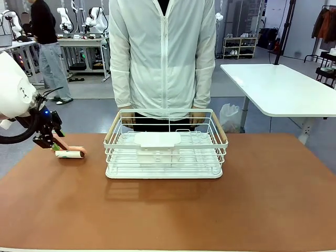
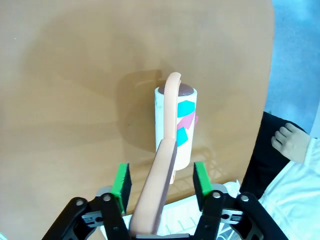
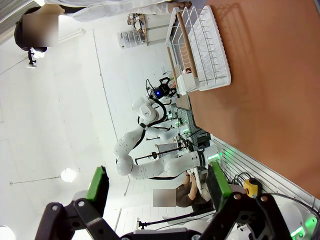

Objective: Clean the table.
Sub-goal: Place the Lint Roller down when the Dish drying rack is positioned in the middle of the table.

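Left gripper [image 2: 159,181] is open around the peach handle of a lint roller [image 1: 70,153], pads on either side of the handle in the left wrist view. The roller's drum lies on the table [image 1: 168,210] near its left edge, toward the far side. Right gripper [image 3: 156,187] is spread with nothing between its pads, raised well above the tabletop.

Risks, as judged: the handle is thin and curved, so it could twist in the grip if the drum is pressed down hard. A tilted wrist would lift one end of the drum off the surface and leave a strip uncleaned.

Obstacles: a white wire dish rack [image 1: 165,144] stands at the middle of the far edge, and a person's hands [image 1: 197,116] hang down behind it. It blocks a straight sweep rightward.
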`<state>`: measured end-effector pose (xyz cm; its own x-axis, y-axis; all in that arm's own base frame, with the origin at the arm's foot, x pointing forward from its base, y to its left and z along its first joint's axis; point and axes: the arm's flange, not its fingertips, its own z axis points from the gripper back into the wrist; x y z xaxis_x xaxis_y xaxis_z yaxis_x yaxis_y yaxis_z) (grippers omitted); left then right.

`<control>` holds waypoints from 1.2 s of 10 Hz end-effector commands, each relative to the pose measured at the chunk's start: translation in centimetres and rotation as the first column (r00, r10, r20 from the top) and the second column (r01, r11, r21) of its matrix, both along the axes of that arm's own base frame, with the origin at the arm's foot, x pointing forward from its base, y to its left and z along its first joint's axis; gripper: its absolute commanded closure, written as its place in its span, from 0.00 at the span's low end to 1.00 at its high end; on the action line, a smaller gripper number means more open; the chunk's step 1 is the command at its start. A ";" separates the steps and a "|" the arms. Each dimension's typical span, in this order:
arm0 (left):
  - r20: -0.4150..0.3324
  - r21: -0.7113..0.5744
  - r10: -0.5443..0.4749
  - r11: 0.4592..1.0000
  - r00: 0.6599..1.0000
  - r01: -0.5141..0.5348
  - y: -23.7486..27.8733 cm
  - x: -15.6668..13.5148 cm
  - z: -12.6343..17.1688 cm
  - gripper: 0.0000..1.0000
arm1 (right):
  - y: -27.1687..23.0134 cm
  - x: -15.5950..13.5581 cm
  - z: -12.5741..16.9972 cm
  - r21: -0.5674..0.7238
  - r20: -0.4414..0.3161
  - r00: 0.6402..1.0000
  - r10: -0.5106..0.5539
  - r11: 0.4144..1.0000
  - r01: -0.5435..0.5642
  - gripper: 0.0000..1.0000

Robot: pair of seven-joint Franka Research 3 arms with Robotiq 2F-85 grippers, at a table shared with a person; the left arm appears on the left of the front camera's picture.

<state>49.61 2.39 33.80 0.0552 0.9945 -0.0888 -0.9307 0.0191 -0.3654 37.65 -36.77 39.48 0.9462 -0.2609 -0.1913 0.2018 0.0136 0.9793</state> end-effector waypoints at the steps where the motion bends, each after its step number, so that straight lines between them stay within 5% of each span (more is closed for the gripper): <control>1: -0.032 0.029 -0.003 1.000 0.999 0.004 0.2 -1.5 2.3 0.00 | 0.2 -0.2 0.3 -0.009 -0.013 1.000 -0.002 1.000 0.002 0.00; 5: -0.178 0.047 0.002 0.999 0.984 0.006 0.9 -3.1 5.1 0.00 | 0.2 -0.2 0.3 -0.009 -0.013 1.000 -0.002 1.000 0.002 0.00; 12: -0.174 0.032 -0.014 0.999 0.985 0.020 1.6 -3.3 6.2 0.00 | 0.2 -0.2 0.3 -0.009 -0.013 1.000 -0.002 1.000 0.002 0.00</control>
<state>46.56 3.99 40.20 0.0531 0.9962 -0.0692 -0.9798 0.0386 -0.1964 37.65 -36.77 39.48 0.9462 -0.2609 -0.1913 0.2017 0.0137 0.9793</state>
